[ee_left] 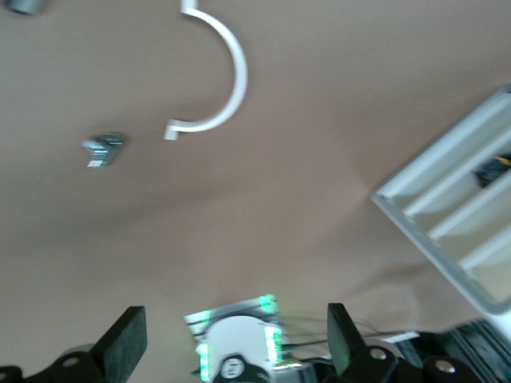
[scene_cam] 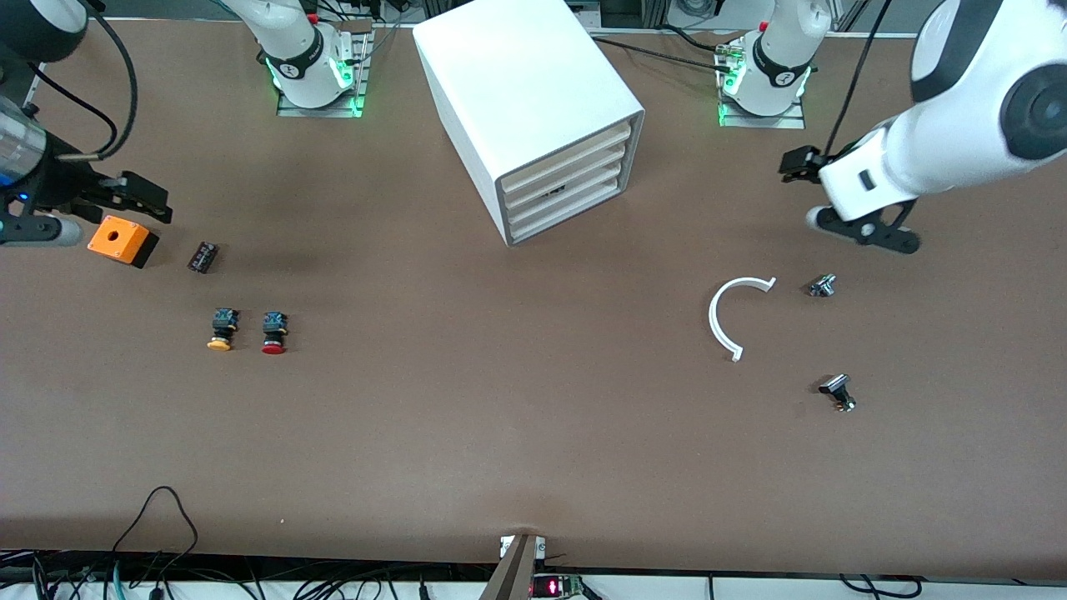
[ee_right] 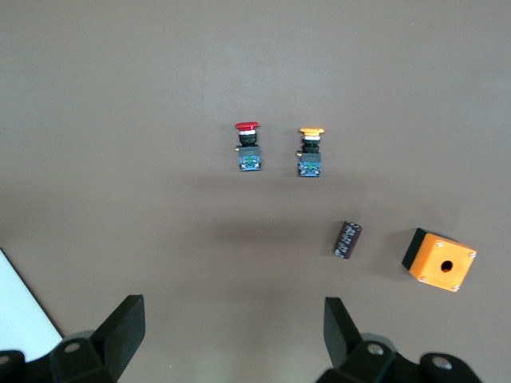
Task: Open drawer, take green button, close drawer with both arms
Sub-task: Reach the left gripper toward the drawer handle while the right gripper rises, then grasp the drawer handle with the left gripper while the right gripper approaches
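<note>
A white four-drawer cabinet sits mid-table, its third drawer apparently shut, nothing begun. The green button isn't visible. Left gripper hovers toward the cabinet's left-arm end, right gripper toward its right-arm end, both spread wide, empty.

A wide brown table with a matte surface fills nearly all of the front view; the light on it is even and soft, with only faint shadows; along the edge nearest to the front camera runs a dark strip with many black cables; a small device with a red lit display sits there; near the arms' bases, metal frames show.
</note>
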`<state>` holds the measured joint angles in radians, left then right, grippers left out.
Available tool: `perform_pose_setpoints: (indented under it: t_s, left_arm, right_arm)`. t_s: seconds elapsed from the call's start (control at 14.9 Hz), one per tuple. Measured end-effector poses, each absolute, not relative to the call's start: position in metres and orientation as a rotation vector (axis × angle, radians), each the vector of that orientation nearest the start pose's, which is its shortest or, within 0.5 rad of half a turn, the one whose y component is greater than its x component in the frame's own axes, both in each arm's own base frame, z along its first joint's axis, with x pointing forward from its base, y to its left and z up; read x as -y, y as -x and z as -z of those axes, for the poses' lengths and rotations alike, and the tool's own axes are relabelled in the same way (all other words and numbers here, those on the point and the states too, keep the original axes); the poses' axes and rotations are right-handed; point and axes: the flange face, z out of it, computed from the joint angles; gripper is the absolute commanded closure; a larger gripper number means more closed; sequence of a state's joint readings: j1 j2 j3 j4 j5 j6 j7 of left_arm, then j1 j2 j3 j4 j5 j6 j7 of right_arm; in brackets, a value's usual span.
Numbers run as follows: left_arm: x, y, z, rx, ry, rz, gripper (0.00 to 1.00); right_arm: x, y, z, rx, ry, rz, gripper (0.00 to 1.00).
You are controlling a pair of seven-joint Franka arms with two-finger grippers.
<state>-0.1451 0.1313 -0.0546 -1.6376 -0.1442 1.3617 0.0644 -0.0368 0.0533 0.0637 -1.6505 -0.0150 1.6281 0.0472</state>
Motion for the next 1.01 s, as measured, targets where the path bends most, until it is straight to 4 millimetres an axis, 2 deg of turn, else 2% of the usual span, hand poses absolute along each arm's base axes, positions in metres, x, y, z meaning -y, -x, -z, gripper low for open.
perform_pose_setpoints:
  t_s: [0.2, 0.47, 0.74, 0.88, 1.01]
  left_arm:
    - [0.142, -0.548, -0.474, -0.456, 3.271, -0.831, 0.01]
    - [0.163, -0.557, -0.432, -0.627, 3.425, -0.951, 0.01]
    - [0.183, -0.558, -0.361, -0.789, 3.69, -0.858, 0.01]
    - [0.19, -0.547, -0.324, -0.869, 3.814, -0.785, 0.01]
    - [0.201, -0.533, -0.293, -0.946, 3.856, -0.747, 0.01]
  right_arm:
    - [-0.035, -0.582, -0.542, -0.171, 3.152, -0.118, 0.01]
    - [-0.078, -0.594, -0.517, -0.308, 3.147, -0.12, 0.01]
    - [-0.135, -0.602, -0.503, -0.45, 3.137, -0.122, 0.01]
    - [-0.157, -0.604, -0.5, -0.514, 3.129, -0.117, 0.01]
    - [-0.176, -0.606, -0.497, -0.561, 3.122, -0.116, 0.01]
